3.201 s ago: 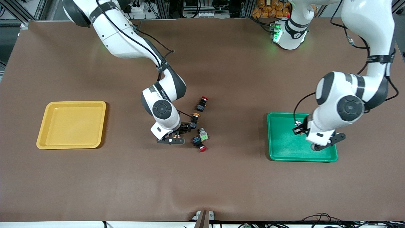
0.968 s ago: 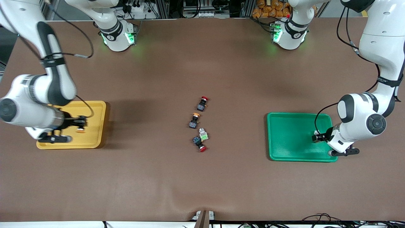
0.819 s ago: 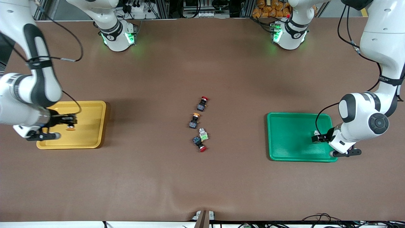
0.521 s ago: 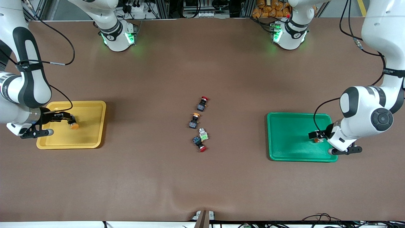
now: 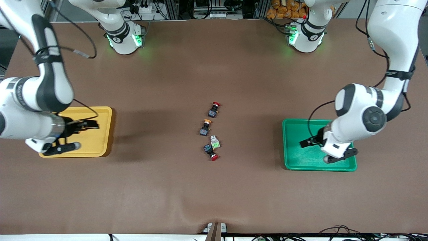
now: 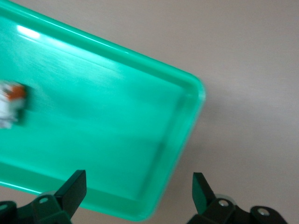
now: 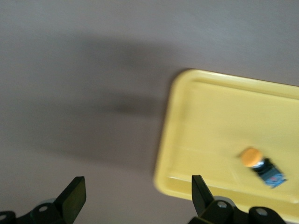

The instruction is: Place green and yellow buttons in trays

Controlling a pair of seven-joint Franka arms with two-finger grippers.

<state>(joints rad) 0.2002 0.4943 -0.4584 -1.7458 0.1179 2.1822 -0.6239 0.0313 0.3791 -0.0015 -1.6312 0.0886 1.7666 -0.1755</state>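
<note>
Yellow-capped button (image 7: 261, 165) flat in yellow tray (image 7: 205, 121), cap toward middle.

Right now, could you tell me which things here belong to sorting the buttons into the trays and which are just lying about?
Part of the job:
- yellow tray, yellow-capped button in it
- green tray, whitish button in it
- yellow-capped button on the table
- whitish green-block button

Just lying about:
- two red-capped switches
</note>
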